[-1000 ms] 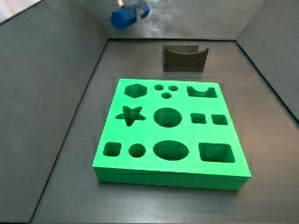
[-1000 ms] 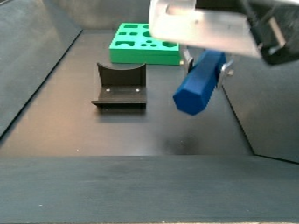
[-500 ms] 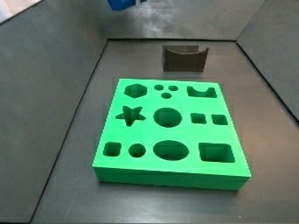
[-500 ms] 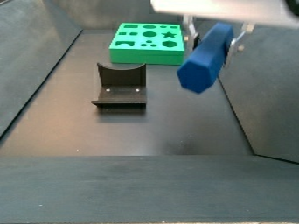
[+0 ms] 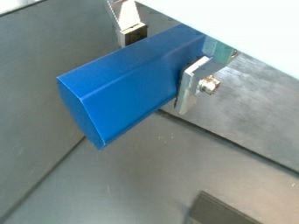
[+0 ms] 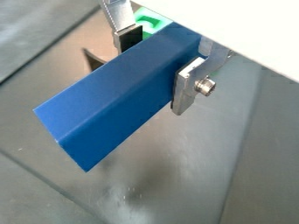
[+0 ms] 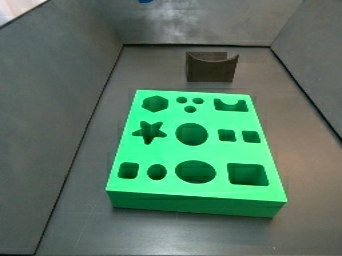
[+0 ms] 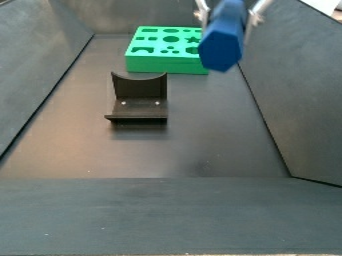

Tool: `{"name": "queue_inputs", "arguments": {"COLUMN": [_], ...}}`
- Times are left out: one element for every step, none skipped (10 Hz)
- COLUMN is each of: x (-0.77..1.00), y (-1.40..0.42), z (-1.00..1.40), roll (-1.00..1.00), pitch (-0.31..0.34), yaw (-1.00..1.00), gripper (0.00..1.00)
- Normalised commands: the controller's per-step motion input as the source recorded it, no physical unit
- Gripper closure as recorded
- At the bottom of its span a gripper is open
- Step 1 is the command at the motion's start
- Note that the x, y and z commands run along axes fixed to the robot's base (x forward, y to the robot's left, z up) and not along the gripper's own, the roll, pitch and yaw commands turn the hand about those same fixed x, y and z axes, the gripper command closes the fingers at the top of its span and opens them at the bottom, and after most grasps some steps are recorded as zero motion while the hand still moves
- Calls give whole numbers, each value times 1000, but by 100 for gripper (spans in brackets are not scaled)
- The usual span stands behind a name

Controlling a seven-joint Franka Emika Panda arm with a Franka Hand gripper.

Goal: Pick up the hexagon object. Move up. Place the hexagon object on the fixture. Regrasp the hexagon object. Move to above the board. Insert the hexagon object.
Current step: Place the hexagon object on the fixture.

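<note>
We see the blue rod [image 5: 138, 83], a 6-sided prism, held in the air by the gripper [image 5: 163, 54], whose jaws pinch it across 2 opposite faces near 1 end. In a side view the rod [image 8: 223, 35] hangs at the top of the frame, well above the dark floor, with the fixture [image 8: 136, 98] at centre left and the green board [image 8: 167, 49] behind it.

We judge the rod stiff, smooth, light and likely a little slippery; flat opposite faces are the best hold.

In both wrist views its long axis runs crosswise to the fingers [image 6: 188, 83], and most of its length sticks out to one side, so it may tend to tip in the grasp.
</note>
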Motion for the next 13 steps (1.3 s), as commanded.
{"name": "queue_inputs", "arguments": {"x": [1000,1000,1000,1000,1000,1000,1000,1000,1000,1000,1000,1000,1000], "y": [-344,-302,-279,-247,-231,-201,-183,-157,-148,-118,-107,-319,-294], "z": [152,132,125,112,105,94,86,73,68,58,53,-411,-436], "roll": [-86,-89,-94,-85,-81,-78,-75,-69,-71,-76,-79,-1000,-1000], "pitch": [92,87,93,106,116,136,138,139,142,144,147,-33,-34], "yaw": [619,335,211,120,93,61,47,40,38,35,36,155,148], "gripper": [100,100,100,100,100,100,100,100,100,100,100,100,100]}}
